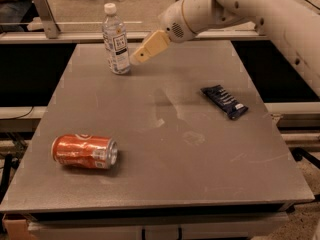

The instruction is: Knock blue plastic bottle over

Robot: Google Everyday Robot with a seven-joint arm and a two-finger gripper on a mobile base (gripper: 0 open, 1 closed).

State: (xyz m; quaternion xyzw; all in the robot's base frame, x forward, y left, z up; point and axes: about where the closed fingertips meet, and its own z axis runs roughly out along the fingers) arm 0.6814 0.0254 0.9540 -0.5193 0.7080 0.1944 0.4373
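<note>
The blue plastic bottle (115,39) is clear and ribbed, with a white cap and a white-and-dark label. It stands upright at the back left of the grey table (160,149). My gripper (136,59) has cream-coloured fingers on a white arm that reaches in from the upper right. Its tip is just right of the bottle, at the height of the bottle's lower half, very close to it or touching it.
An orange soda can (85,152) lies on its side at the front left. A flat dark-blue snack wrapper (224,101) lies at the right. A rail runs behind the table's back edge.
</note>
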